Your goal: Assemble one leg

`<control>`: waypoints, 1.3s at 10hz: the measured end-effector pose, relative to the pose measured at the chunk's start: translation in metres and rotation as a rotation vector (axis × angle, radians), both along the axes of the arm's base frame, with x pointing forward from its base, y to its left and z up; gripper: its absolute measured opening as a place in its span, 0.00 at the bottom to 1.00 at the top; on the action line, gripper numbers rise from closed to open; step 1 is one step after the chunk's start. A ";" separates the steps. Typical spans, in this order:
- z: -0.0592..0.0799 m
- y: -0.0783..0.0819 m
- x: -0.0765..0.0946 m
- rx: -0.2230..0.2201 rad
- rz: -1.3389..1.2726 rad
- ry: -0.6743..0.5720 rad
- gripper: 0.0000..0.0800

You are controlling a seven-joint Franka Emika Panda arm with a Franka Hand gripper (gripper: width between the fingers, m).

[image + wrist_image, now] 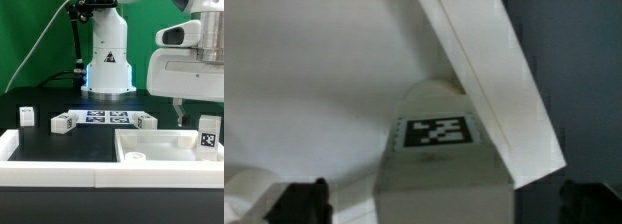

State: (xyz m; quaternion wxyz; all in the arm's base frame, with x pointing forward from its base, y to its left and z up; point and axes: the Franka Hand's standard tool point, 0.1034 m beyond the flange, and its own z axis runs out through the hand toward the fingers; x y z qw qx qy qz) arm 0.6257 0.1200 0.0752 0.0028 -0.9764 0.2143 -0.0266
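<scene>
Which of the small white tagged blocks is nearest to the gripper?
The leg beneath the gripper, at the panel's edge on the exterior view's right. The other blocks lie away on the table.

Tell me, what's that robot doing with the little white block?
The robot arm is building a piece of furniture. Its jaws sit on either side of a small white leg with a gap on each side, so they look open, not squeezing. The leg is over a corner of the big white panel. Three more legs wait on the black table.
</scene>
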 end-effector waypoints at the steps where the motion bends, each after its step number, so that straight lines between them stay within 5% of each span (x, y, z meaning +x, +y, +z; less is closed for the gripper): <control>1: 0.001 -0.001 0.003 -0.012 0.081 -0.012 0.81; 2: 0.001 -0.001 0.003 -0.010 0.061 -0.013 0.81; 4: 0.001 -0.002 0.003 -0.010 0.059 -0.013 0.48; 5: 0.001 -0.002 0.003 -0.010 0.052 -0.014 0.48; 6: 0.001 -0.002 0.003 -0.007 0.012 -0.014 0.36; 13: 0.001 -0.006 0.000 0.031 -0.710 -0.002 0.36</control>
